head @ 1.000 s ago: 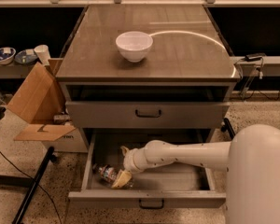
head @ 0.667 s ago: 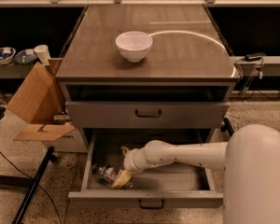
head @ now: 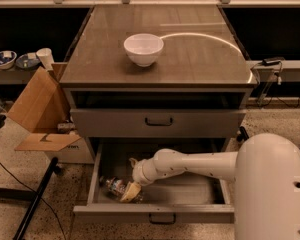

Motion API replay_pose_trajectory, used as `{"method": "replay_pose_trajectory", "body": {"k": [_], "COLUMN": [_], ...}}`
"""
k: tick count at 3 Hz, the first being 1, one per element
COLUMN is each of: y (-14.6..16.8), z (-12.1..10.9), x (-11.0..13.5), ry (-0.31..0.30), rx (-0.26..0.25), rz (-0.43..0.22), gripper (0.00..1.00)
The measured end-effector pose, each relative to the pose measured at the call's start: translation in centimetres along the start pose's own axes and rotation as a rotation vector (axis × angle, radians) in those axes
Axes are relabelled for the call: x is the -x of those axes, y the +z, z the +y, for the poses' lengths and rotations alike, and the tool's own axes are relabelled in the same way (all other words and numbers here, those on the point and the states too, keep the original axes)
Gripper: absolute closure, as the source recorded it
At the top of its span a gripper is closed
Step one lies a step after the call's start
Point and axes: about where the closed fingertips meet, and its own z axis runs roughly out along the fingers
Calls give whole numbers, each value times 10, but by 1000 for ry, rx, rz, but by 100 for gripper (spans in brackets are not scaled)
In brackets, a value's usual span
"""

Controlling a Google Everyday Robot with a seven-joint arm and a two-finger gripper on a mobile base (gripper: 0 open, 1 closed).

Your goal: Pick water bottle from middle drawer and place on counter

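The small clear crinkled plastic water bottle (head: 114, 186) lies on its side in the front left corner of the wide grey metal middle drawer (head: 155, 210), which stands pulled out at the foot of the grey cabinet; the bottle rests on the drawer's flat tray, close to the left wall and just behind the low front panel with its small dark handle. The robot's pale tan two-finger gripper (head: 131, 193) is down inside the drawer, right against the bottle's near end and partly covering it; it is wide open and does not have hold of the bottle. The white jointed arm (head: 190, 165) reaches in from the right, from the large rounded white robot body (head: 272, 189) at the lower right. Above the open drawer, the grey drawer with the taller front panel (head: 158, 122) is closed. The large glossy grey-brown counter (head: 200, 54) on top bears a round white bowl (head: 143, 49) left of centre, with a curved streak of light to its right. An open brown cardboard box (head: 37, 109) stands on the floor just left of the cabinet.
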Motion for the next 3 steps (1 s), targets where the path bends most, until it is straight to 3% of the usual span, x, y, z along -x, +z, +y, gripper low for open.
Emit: {"method": "replay_pose_trajectory", "body": {"k": [1,3], "y": [-4,-30], "z": [2,2], "x": [-8,-12], "ry": [-6,-21], "rx": [13,-15], "rz": [14,48], "gripper": [19,65]}}
